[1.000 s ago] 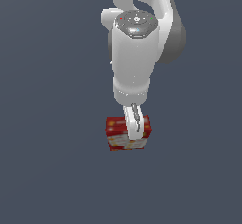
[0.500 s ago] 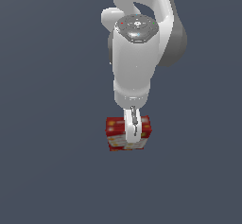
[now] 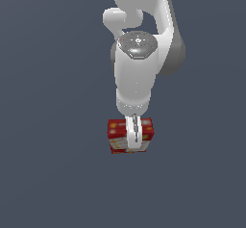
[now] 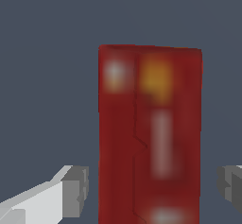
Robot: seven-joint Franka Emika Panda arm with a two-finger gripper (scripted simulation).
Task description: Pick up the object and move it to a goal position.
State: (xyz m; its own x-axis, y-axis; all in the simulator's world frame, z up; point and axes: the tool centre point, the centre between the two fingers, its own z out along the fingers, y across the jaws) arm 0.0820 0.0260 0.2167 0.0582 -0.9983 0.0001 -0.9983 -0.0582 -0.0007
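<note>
While gripper [image 3: 135, 136] hangs straight down over red box [image 3: 118, 134], fingers [image 4: 71, 192] sit spread either side of box, gaps visible in wrist view, no contact yet. Box lies directly under gripper on plain grey floor [image 3: 48, 174], roughly centred between pads. Risks, as judgement: clearance looks slim, so a slightly off-centre descent could clip box top and shove it; closing too high could squeeze box edge, tilt it, slip on lift.
</note>
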